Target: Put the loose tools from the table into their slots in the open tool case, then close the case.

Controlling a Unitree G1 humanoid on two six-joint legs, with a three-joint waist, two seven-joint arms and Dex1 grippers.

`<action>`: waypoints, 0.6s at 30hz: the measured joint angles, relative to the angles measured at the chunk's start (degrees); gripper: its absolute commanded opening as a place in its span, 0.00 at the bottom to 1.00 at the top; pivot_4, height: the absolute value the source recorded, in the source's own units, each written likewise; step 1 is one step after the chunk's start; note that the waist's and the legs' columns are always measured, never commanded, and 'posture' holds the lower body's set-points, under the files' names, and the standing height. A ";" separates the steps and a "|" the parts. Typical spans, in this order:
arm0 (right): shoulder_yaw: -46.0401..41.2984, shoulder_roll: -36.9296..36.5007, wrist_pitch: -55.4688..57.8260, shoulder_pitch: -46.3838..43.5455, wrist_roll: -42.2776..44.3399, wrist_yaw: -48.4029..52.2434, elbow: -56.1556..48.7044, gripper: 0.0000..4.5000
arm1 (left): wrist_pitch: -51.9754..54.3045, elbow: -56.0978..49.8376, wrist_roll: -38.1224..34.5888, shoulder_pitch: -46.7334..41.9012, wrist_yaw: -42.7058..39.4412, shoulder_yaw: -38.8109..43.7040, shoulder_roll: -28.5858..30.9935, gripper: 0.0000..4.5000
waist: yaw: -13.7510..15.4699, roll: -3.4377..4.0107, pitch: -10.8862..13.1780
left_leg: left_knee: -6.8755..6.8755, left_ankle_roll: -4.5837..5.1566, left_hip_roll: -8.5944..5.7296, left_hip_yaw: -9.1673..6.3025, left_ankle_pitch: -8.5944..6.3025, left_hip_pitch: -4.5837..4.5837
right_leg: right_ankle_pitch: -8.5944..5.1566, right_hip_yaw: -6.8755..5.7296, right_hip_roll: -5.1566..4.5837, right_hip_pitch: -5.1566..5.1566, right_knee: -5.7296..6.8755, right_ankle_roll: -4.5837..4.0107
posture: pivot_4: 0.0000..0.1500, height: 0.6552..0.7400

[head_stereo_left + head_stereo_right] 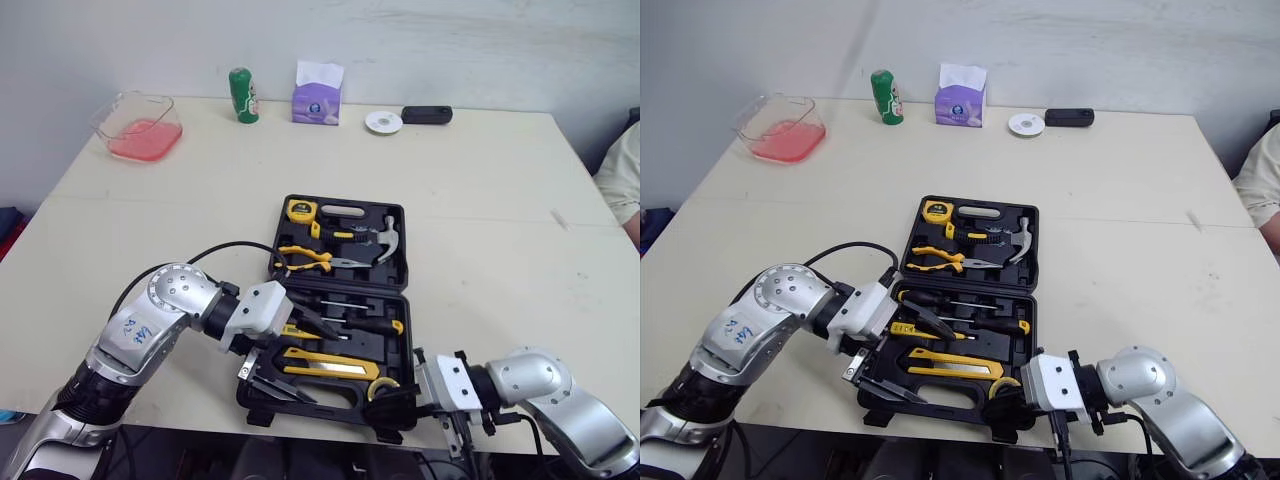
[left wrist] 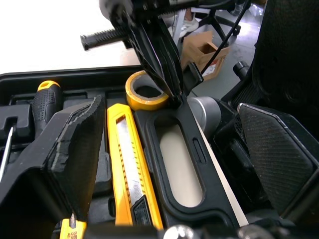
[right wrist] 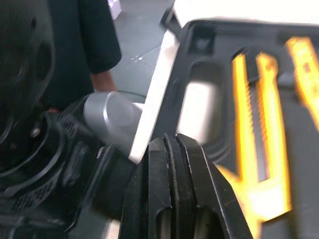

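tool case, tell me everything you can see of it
The tool case is black moulded plastic, lying open and flat at the near edge of the table, two hinged halves with yellow-and-black tools seated in their slots. The left gripper, open, straddles its near left rim; the right gripper touches its near right corner.

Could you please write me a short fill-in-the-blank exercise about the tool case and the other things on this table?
1. The tool case lies ___ on the table.
2. The tape roll inside it is ___.
3. The upright can at the far edge is ___.
4. The tissue box beside that can is ___.
Missing words: open; yellow; green; purple.
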 measured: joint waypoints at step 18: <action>-0.57 -0.51 0.26 1.14 4.35 -0.25 5.95 0.00 | -1.40 0.47 1.18 -0.03 0.66 0.06 0.09 1.00 | 0.16 -0.16 -0.10 | -0.15 0.10 0.05 -0.11 -0.16 0.87 | 0.00 -0.05 -0.18 1.04 -0.42 -0.03 | 1.00 0.82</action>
